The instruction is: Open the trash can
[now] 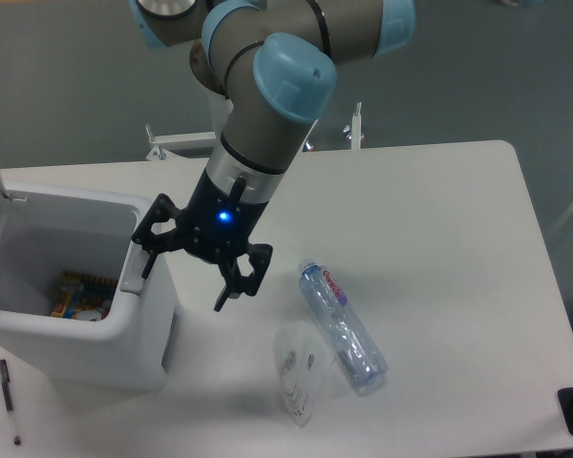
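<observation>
Standing open at bench [439, 210] left: large white boxy rigid plastic trash can [86, 329], light, likely sliding; pressing grey rim tab [132, 279] advised; black claw [193, 270] hovering beside, spread, holding nothing.

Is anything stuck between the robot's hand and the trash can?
No, nothing visible is in the way. The hand hangs right beside the trash can, one finger by its grey tab. The can already stands open. The bottle and pen lie off to the sides.
</observation>
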Tool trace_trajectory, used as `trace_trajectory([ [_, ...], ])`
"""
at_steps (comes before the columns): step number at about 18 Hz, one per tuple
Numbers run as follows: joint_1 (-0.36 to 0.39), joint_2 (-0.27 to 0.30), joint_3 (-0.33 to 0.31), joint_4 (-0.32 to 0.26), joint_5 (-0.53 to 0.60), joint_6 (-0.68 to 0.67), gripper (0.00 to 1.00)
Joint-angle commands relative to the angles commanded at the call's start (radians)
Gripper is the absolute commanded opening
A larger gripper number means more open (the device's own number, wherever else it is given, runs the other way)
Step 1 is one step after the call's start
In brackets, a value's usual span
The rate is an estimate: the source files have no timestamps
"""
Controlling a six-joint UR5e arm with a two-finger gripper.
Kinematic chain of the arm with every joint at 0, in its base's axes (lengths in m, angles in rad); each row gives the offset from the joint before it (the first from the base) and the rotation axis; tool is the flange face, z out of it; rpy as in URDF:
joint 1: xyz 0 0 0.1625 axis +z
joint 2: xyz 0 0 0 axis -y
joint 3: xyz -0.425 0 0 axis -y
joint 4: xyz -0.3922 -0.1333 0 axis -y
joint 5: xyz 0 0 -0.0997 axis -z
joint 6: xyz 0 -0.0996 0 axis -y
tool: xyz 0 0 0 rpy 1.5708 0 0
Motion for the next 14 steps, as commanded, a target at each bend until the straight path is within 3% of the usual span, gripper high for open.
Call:
trace_trajectory([
  [4,0.011,-0.006,0.04,0.03,0.024,0.011,1.0],
  [8,0.029,-0.034,0.037,0.162,0.272,0.034,1.0],
  [11,0.078,-0.075,0.031,0.16,0.418,0.145,1.0],
  [14,0.121,-0.126,0.041,0.16,0.446,0.253,1.0],
])
